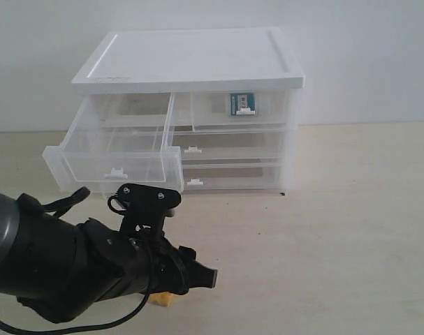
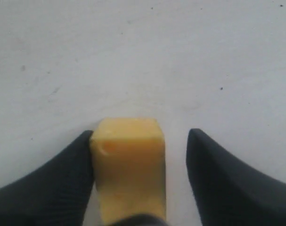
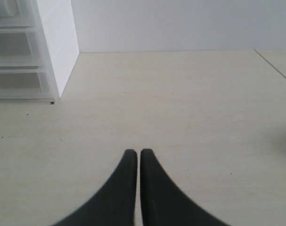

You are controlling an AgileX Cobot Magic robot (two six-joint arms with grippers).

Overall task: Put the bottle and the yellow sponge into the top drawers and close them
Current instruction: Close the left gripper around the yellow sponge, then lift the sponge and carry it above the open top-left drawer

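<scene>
The yellow sponge (image 2: 128, 169) lies on the table between the fingers of my left gripper (image 2: 140, 133). That gripper is open: one finger (image 2: 72, 174) touches the sponge's side, while the other (image 2: 218, 174) stands apart from it with a gap. In the exterior view the sponge (image 1: 163, 299) peeks out under the left gripper (image 1: 206, 278) near the front edge. The bottle (image 1: 242, 105) sits inside the pushed-in top right drawer (image 1: 267, 112). The top left drawer (image 1: 114, 150) is pulled out and holds nothing. My right gripper (image 3: 135, 151) is shut on nothing, well above bare table.
The white-topped cabinet (image 1: 191, 59) stands at the back against the wall, its two full-width lower drawers (image 1: 225, 146) pushed in. Its side wall (image 3: 58, 47) shows in the right wrist view. The left arm (image 1: 58, 265) fills the front left corner.
</scene>
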